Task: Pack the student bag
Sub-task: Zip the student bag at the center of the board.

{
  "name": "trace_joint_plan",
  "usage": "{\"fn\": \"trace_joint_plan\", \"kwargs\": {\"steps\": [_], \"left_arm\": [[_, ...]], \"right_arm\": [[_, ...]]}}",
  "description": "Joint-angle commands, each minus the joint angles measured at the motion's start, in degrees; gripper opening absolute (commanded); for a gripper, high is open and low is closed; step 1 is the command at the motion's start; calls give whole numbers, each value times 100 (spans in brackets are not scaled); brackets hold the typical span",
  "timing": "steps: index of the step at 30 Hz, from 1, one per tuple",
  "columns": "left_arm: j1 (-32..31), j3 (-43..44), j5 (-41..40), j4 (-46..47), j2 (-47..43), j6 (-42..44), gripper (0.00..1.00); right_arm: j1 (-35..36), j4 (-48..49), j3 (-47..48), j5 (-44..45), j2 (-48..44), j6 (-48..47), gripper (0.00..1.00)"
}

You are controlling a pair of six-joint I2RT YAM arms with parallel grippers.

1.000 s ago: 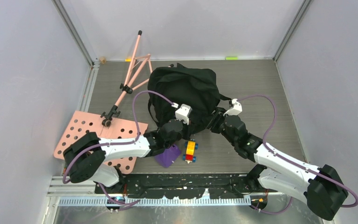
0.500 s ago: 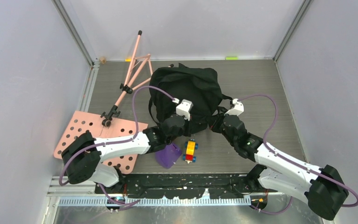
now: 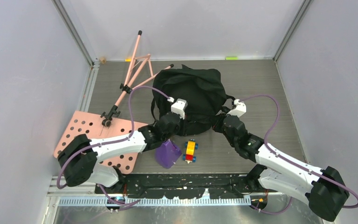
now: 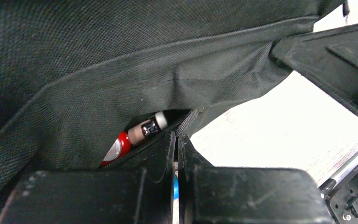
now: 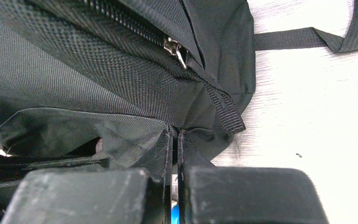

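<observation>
My left fingers (image 4: 177, 140) are pressed together with no gap between them, pinching the hem of the student bag (image 4: 121, 60) where its zipper tape runs down to my tips. Just beyond them and slightly to their left, the hem sags open, and inside the bag lies a red item with a pale cap and a dark band (image 4: 137, 135); I cannot tell what it is.

My right fingers (image 5: 174, 135) are closed just as tightly, nipping a bunched fold of the same bag at its lower corner. Above those tips a closed zipper runs up to a metal pull (image 5: 179, 52), and a webbing strap (image 5: 307, 37) trails off to the right across the table (image 5: 307, 140).

From above, the bag lies ahead of both grippers, its near edge held between them. Behind my left fingers, toward the bases, stand a purple container (image 3: 168, 154) and, just beside it, a toy block car (image 3: 190, 150). Well off to the left lie a pink perforated board (image 3: 81, 128) and a pink folding stand (image 3: 133, 70).
</observation>
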Motion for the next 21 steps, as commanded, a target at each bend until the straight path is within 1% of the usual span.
{"fn": "trace_joint_plan", "kwargs": {"steps": [1,10,17,21], "left_arm": [[161,-253,-198,-501,-393,-82,0],[463,-415,-270,-698,-855,18,0],[712,-539,-382,-1224,-1260,229,0],[869,-738,-237,-1404,-1471,350,0]], "right_arm": [[-109,308,95,972,51,-118,0],[-128,139,206,1216,-128,-257,0],[-150,84,248,1349,-208,-363,0],[-163,174,246,1414,-120,-441,0]]}}
